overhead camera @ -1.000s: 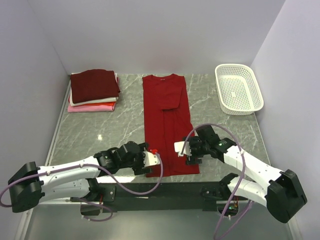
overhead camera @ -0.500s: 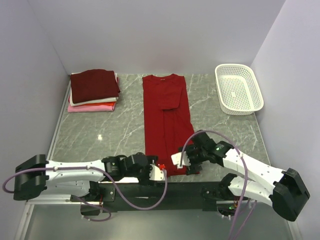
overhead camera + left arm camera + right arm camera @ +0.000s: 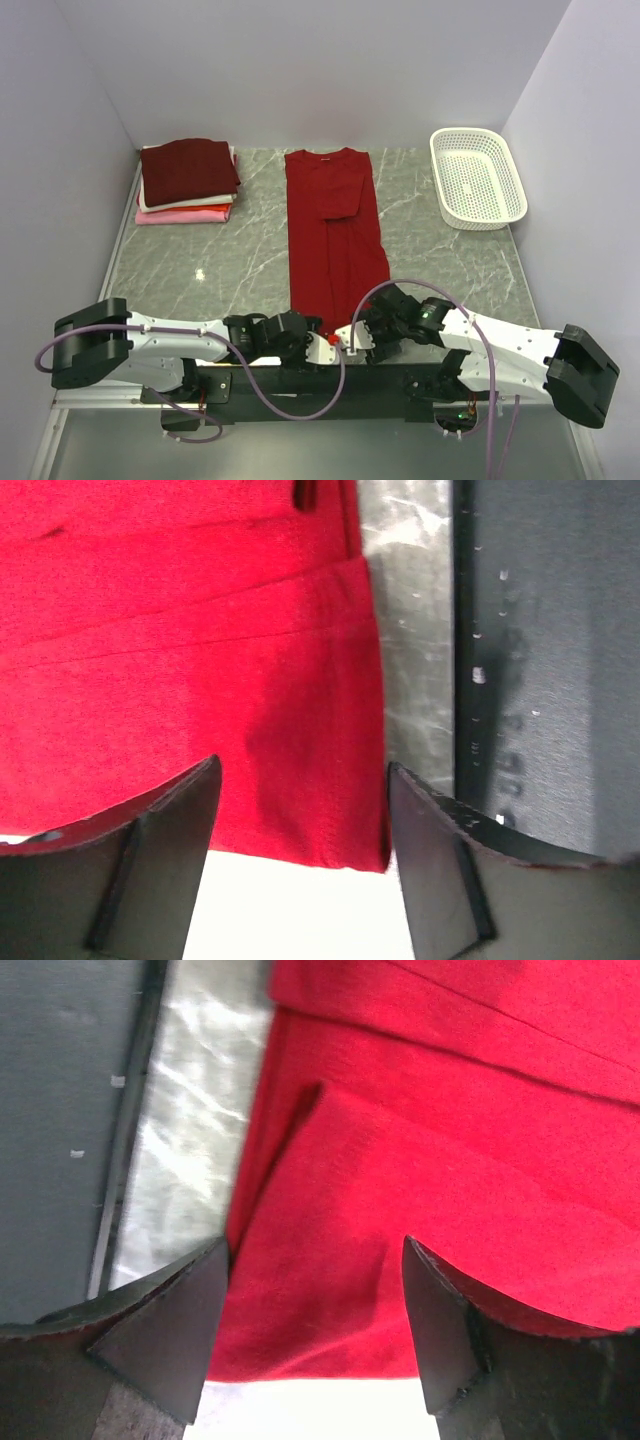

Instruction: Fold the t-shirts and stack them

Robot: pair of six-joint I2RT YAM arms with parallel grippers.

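Note:
A bright red t-shirt (image 3: 330, 230) lies as a long narrow strip down the middle of the marble table (image 3: 220, 260), collar at the far end and sleeves folded in. Both grippers sit at its near hem, close together. My left gripper (image 3: 328, 347) (image 3: 300, 780) is open, its black fingers (image 3: 165, 830) on either side of the hem's left corner of red cloth (image 3: 200, 660). My right gripper (image 3: 352, 338) (image 3: 315, 1250) is open too, astride the hem's right corner (image 3: 330, 1290). A folded stack of t-shirts (image 3: 188, 170), dark maroon on top with white and pink below, rests at the back left.
A white perforated basket (image 3: 478, 178) stands at the back right. The dark strip of the table's near edge (image 3: 550, 680) (image 3: 60, 1110) runs right beside the hem. White walls close in the table on three sides.
Both arms have moved a little toward the near edge, along the shirt's lower part. Both sets of jaws have narrowed slightly.

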